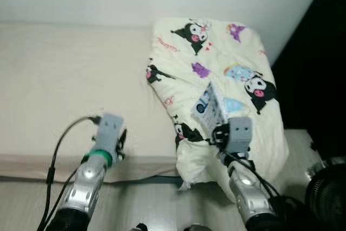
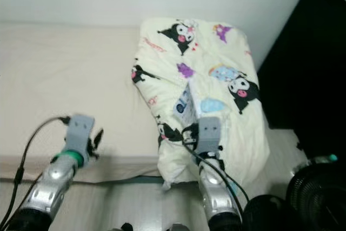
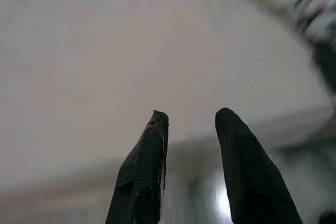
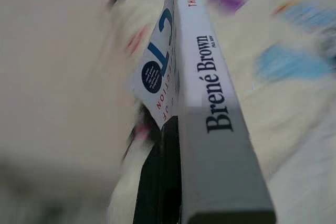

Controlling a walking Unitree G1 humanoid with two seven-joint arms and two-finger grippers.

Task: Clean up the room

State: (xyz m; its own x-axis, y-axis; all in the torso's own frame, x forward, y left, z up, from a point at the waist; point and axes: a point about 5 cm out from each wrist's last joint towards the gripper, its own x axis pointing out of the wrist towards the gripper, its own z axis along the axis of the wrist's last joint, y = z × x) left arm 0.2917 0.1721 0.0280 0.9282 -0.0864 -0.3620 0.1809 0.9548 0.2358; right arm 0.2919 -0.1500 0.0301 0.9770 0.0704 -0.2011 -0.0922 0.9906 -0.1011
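soft cloth quilt (image 1: 227, 74) (glossy paper book (image 4: 210, 103))

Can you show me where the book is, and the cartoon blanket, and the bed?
book (image 4: 215, 72): right wrist view, on its grey spine.
cartoon blanket (image 1: 216, 52): left eye view, on its upper middle.
bed (image 1: 70, 79): left eye view, on the bare beige sheet.

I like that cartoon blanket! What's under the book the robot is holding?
The book, pinched in the right gripper, is above the folded cartoon blanket, which lies on the bed. What the blanket covers cannot be seen. The left gripper hovers open over the bed's edge.
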